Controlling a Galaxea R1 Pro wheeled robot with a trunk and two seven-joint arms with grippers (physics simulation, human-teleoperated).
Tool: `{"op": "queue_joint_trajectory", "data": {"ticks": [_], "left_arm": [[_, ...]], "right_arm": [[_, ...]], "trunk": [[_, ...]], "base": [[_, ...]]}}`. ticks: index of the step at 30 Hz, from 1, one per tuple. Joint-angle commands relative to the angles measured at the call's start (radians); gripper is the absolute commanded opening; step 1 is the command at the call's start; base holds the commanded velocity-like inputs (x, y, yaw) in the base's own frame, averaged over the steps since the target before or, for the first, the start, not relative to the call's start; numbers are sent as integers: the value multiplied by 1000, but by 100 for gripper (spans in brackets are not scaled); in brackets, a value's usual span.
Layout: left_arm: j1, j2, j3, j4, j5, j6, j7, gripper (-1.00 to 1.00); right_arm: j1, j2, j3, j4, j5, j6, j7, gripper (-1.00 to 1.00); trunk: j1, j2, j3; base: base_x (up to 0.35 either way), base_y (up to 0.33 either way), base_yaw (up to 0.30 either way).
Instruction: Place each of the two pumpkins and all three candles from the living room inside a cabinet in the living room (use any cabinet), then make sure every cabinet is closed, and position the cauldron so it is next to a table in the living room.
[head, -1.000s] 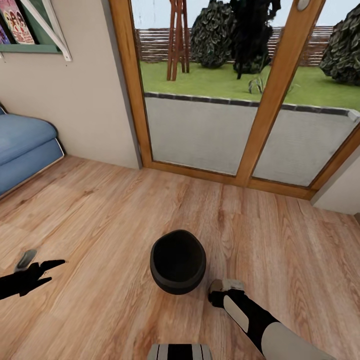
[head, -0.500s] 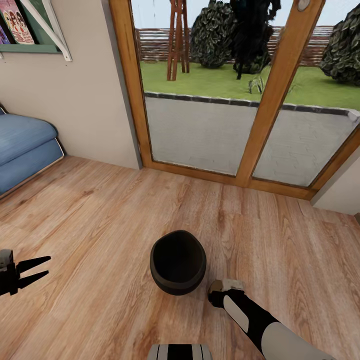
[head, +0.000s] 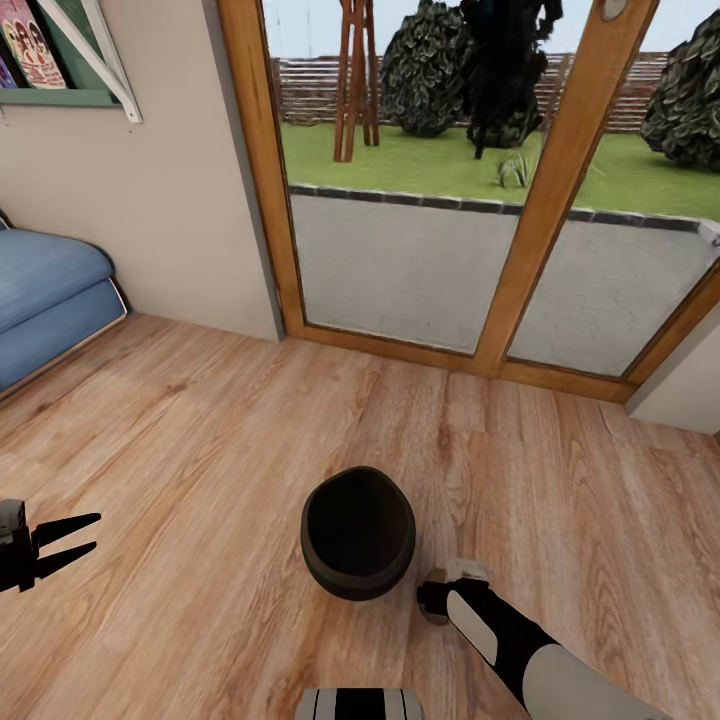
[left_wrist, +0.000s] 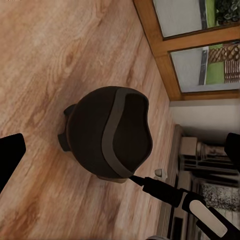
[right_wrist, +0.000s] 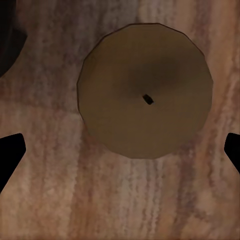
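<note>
The black cauldron (head: 357, 532) stands upright on the wood floor, and the left wrist view shows its belly and rim (left_wrist: 107, 132). A candle (right_wrist: 145, 90) with a tiny wick stands on the floor just right of the cauldron, apart from it. My right gripper (right_wrist: 121, 152) hangs straight above the candle, open, its fingertips wide on either side. In the head view the right wrist (head: 455, 590) covers most of that candle. My left gripper (head: 75, 537) hovers open at the left edge, well clear of the cauldron.
Wood-framed glass doors (head: 535, 230) to the garden fill the far wall. A blue sofa (head: 45, 295) sits at the left against the beige wall, with a green shelf (head: 60, 60) above. Open floor lies all around the cauldron.
Between one second and half a second ago my left gripper drew back toward the left edge. Since then only the view has shifted slightly.
</note>
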Motion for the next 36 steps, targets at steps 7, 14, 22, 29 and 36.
{"op": "queue_joint_trajectory", "data": {"ticks": [7,14,22,29,36], "left_arm": [[0,0,0,0,1,4,-3,100],[0,0,0,1,1,4,-3,100],[0,1,0,1,-2,4,-3,100],[0,2,0,1,-3,4,-3,100],[0,2,0,1,-2,4,-3,100]], "right_arm": [[-1,-1,7,-2,-8,3,-8,100],[-1,-1,7,-2,-8,3,-8,100],[-1,-1,7,-2,-8,1,-8,100],[-1,-1,7,-2,-8,1,-8,100],[-1,-1,7,-1,-8,1,-8,100]], "trunk": [[0,0,-1],[0,0,-1],[0,0,-1],[0,0,-1],[0,0,-1]], "base": [[42,-28,0],[41,-1,0],[68,0,0],[54,0,0],[1,0,0]]}}
